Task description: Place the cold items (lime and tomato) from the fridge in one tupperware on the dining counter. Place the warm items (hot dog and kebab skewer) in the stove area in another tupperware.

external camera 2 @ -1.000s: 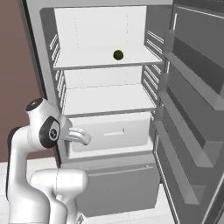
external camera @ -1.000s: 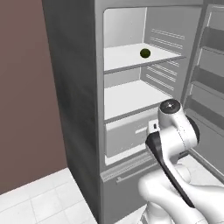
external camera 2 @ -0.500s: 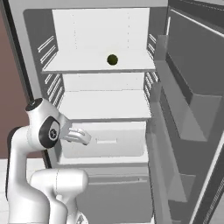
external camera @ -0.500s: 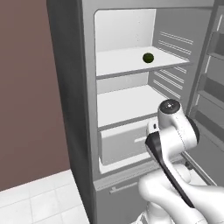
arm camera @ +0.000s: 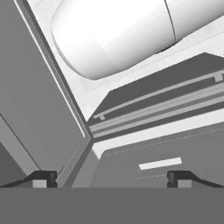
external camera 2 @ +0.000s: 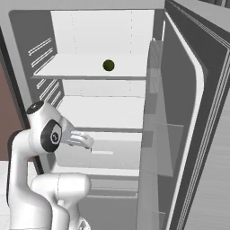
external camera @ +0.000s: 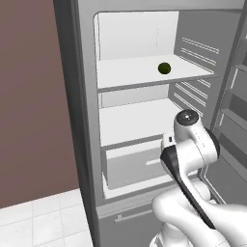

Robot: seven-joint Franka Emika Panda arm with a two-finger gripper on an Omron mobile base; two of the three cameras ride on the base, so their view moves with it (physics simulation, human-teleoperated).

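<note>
Open fridge [external camera: 87, 144] in a rendered kitchen, brown wall to its left and pale tiled floor [external camera: 43, 217] below, seen from the left base camera. Inside, a dark green lime [external camera: 164, 68] alone on the upper shelf [external camera: 130, 77], toward the right half of that shelf and clear of the fridge's ribbed right wall. Below the lime's shelf, a bare second shelf; below that, a closed white drawer [external camera: 130, 166] with a pale bar handle. White arm [external camera: 193, 144] raised in front of the fridge's lower right, elbow joint level with the second shelf, well under the lime.

From the right base camera, the same lime [external camera 2: 108, 65] near the middle of the upper shelf [external camera 2: 90, 72], back from its front edge. Arm [external camera 2: 45, 134] at the fridge's lower left, wrist pointing right toward the drawer [external camera 2: 103, 155]. Open fridge door [external camera 2: 179, 134] standing edge-on at the right, just beside the compartment.

From the hand camera, rolled and pointing down: pincer [arm camera: 114, 178] released, its two dark fingertips [arm camera: 43, 178] spread wide apart with nothing between them. Beyond the tips, the drawer front with its pale handle [arm camera: 160, 163], then the fridge's grey lower panel [arm camera: 175, 100] and tiled floor [arm camera: 105, 94] past it.
</note>
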